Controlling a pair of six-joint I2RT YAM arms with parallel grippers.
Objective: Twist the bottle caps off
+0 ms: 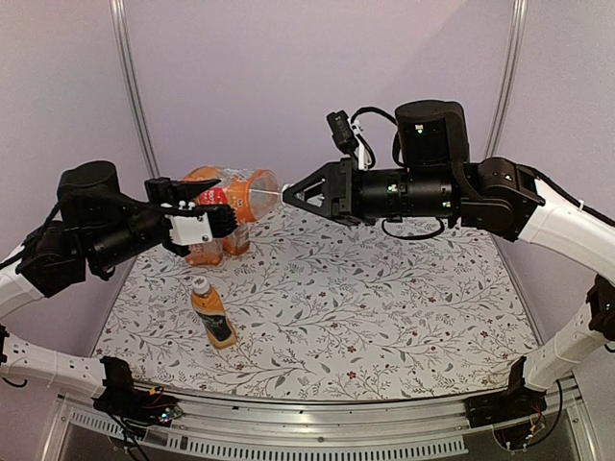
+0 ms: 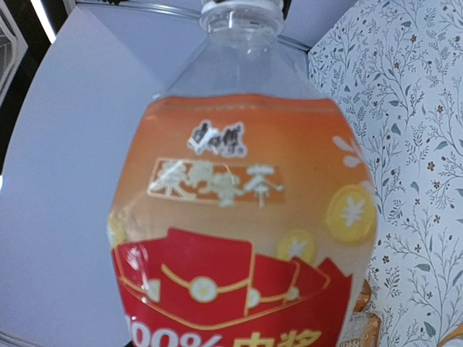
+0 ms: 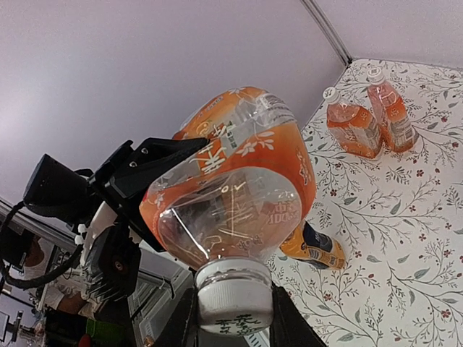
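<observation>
Your right gripper (image 1: 289,195) has its fingers pinched on the white cap (image 3: 235,302) of the big bottle (image 1: 242,188). Your left gripper (image 1: 219,219) is clamped round that bottle's labelled body, holding it in the air at the upper left-centre of the overhead view, above the table (image 1: 384,317).

The step in hand looks like the twist itself. Roll the right wrist about the line of the neck, not off to one side, so the cap turns without levering the bottle. The soft plastic wall may buckle or slip in the left grip, so brace it firmly.

The bottle lies roughly level, its long axis running left to right across the overhead frame, with the cap end toward the right. Three smaller bottles (image 1: 213,312) stand capped below it, on the left part of the table.
</observation>
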